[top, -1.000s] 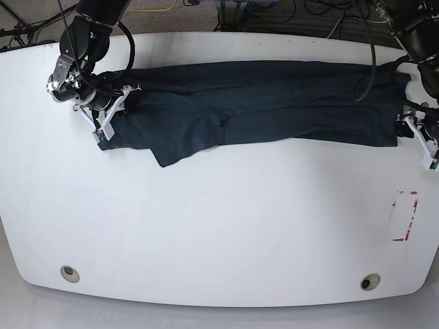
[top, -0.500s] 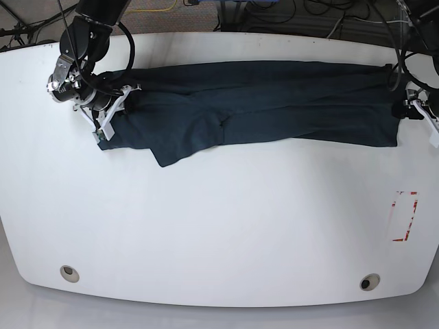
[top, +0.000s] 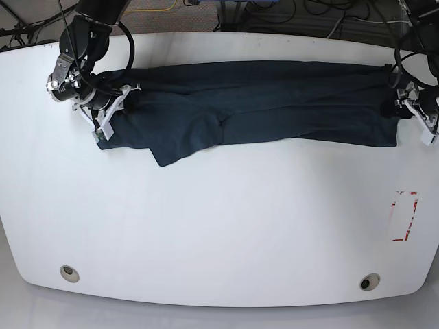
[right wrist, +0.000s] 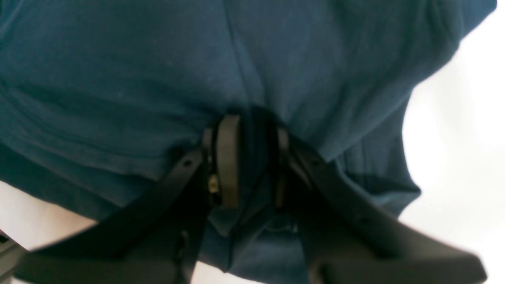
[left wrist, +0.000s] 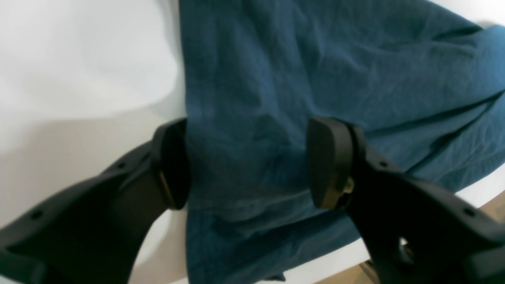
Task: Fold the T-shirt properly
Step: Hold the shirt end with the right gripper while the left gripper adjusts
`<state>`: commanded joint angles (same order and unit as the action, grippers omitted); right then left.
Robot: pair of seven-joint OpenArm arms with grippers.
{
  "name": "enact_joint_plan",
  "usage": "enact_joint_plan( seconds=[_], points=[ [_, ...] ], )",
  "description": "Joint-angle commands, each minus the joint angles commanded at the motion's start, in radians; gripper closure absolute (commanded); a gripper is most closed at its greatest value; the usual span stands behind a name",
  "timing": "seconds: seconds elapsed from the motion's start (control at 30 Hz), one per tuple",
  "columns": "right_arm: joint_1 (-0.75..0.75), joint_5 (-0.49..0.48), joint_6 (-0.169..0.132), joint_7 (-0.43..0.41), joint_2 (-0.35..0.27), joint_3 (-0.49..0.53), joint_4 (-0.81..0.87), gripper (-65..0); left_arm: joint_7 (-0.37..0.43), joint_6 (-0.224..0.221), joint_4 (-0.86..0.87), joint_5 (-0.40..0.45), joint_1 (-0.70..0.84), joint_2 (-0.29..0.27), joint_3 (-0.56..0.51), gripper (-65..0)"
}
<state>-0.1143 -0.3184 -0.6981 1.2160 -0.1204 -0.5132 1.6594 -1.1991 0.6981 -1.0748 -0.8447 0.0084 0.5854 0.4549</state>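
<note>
The dark navy T-shirt (top: 260, 103) lies stretched in a long band across the far part of the white table (top: 219, 226), with a flap hanging toward the front at its left. In the base view my right gripper (top: 110, 110) is at the shirt's left end. The right wrist view shows that gripper (right wrist: 254, 157) shut on a pinched fold of the T-shirt (right wrist: 158, 71). My left gripper (top: 406, 111) is at the shirt's right end. In the left wrist view it (left wrist: 250, 165) stands open, its fingers straddling the T-shirt (left wrist: 315, 71) near the cloth's edge.
A red-and-white marking (top: 403, 216) sits on the table near its right edge. Two round holes (top: 69, 273) (top: 370, 282) lie near the front edge. Cables run behind the table's far edge (top: 274, 17).
My left gripper has moved from beside the shirt's near right corner toward the far edge, and now sits over the right end. The right gripper has shifted slightly, still holding the cloth.
</note>
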Motion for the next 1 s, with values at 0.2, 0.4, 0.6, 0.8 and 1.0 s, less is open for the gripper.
enact_joint_plan(
  seconds=[0.2, 0.4, 0.6, 0.8, 1.0],
  points=[
    [0.002, -0.002, 0.000, 0.000, 0.002, 0.005, 0.000, -11.7, -0.002, 0.000, -0.002, -0.006, 0.014, 0.000, -0.020, -40.1],
    [0.002, -0.002, 0.000, 0.000, 0.015, 0.002, 0.000, -11.7, -0.003, 0.000, -0.002, -0.005, 0.023, -0.020, -0.077, -25.6],
    [0.000, -0.002, 0.000, 0.000, 0.020, 0.002, 0.000, -11.7, -0.003, 0.000, 0.000, 0.000, 0.000, -0.055, -0.123, -7.8],
    [0.002, -0.002, 0.000, 0.000, 0.020, 0.003, 0.000, -11.7, -0.003, 0.000, -0.018, -0.002, -0.002, -0.066, -0.112, -7.1],
    [0.000, -0.002, 0.000, 0.000, 0.020, 0.002, 0.000, -11.7, -0.005, 0.000, -0.186, 0.000, 0.028, -0.064, -0.077, -3.3]
  ],
)
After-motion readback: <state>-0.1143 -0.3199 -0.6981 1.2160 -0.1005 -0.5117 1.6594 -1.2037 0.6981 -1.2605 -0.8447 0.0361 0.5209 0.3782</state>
